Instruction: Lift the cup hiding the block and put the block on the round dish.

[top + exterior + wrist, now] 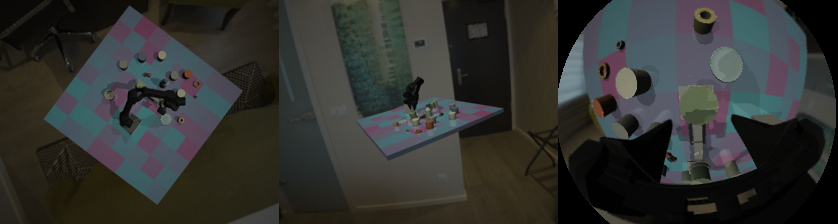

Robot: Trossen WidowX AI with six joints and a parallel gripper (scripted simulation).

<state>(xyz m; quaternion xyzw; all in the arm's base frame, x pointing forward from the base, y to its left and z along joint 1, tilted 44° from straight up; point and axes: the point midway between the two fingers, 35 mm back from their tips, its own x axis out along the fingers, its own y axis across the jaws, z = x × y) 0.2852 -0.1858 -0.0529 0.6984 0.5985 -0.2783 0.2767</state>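
Observation:
My gripper (166, 107) (412, 108) (702, 119) is open and empty, pointing down above one end of the balance. Below it a green cup (413, 115) (698, 104) stands on that end; in the top view the arm mostly covers it. The other green cup (140, 84) (432, 105) (700, 173) stands on the far end. The balance beam (698, 149) runs between them. The pale round dish (166, 119) (402, 121) (726, 64) lies beside the nearer end, with no cup above it. No block is visible.
A cream cylinder (181, 93) (416, 122) (628, 83) stands near the gripper. A bottle (164, 83) (428, 113) stands beside the balance. A brass tube (396, 123) (703, 28) is beyond the dish. An orange cylinder (188, 74) (429, 124) and several other cylinders stand farther off.

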